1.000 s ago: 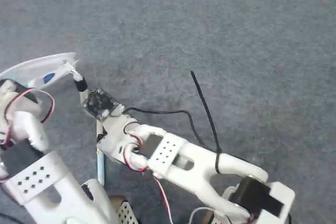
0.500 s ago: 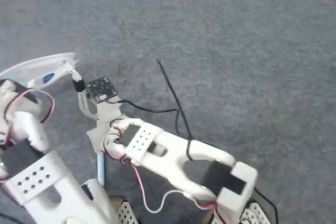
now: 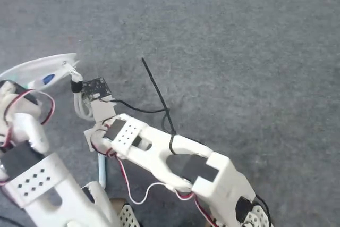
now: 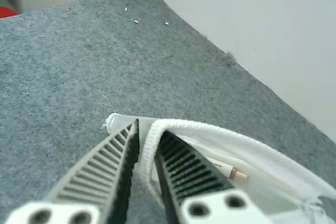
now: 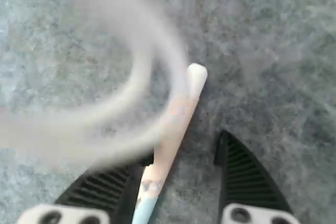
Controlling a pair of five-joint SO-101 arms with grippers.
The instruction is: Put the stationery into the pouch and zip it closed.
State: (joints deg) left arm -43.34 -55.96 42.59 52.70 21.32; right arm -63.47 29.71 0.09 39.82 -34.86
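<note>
Left gripper (image 4: 145,128): the jaws were pinched nearly closed on the rim of the white pouch (image 4: 252,148), with the zip edge clamped between the two ribbed pads. The pouch mouth gaped open beside the jaws, and we saw a stowed pen (image 4: 223,170) with a gold tip lying inside it. From the high view the pouch sat at the far left edge of the grey tabletop (image 3: 239,51), held up off the surface at the left arm's end; we couldn't tell how much of it touched the tabletop. Right gripper (image 5: 184,148): the jaws were spread wide, low over the tabletop, with nothing clamped. A pale pen (image 5: 176,114) lay flat between them, close against one jaw and clear of the other, its rounded white end pointing away from the wrist and its light blue end running back under the gripper. From above, that pen's blue part showed on the tabletop between the two arms, near the pouch but apart from it. A blurred white loop (image 5: 131,87) hung close to the right wrist camera; we couldn't say what it was. A black cable (image 3: 156,91) stuck up from the right arm.
</note>
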